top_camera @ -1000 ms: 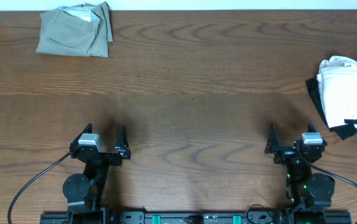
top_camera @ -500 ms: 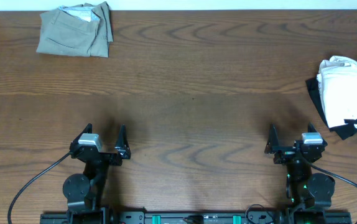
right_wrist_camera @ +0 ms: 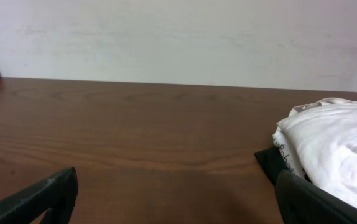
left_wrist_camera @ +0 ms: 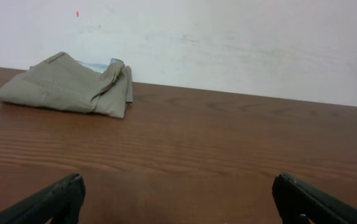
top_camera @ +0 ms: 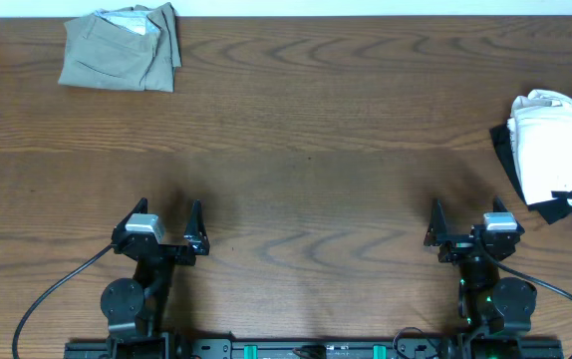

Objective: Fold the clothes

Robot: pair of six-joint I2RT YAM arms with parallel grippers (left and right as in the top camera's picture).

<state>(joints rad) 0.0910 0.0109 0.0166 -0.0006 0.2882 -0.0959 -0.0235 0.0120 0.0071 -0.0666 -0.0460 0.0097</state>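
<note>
Seen from above, the clothes [top_camera: 119, 48] lie as a folded khaki bundle at the far left corner of the desk [top_camera: 306, 130]. They are well ahead of the left hand [top_camera: 170, 211] and a little to its left, with nothing touching them. The left hand is at the near edge, spread wide and empty. The right hand [top_camera: 465, 211] is also at the near edge, just as spread and empty, and the clothes are far ahead of it and far to its left. A white pile [top_camera: 555, 150] on dark cloth [top_camera: 503, 160] lies ahead of the right hand, to its right. In the left wrist view the clothes rest far ahead, left of the gap between the fingers [left_wrist_camera: 60, 198], with pale lining showing at their top before a pale wall [left_wrist_camera: 228, 43]. In the right wrist view only a sliver of the clothes shows at the far left edge, while the white pile sits near, ahead on the right.
</note>
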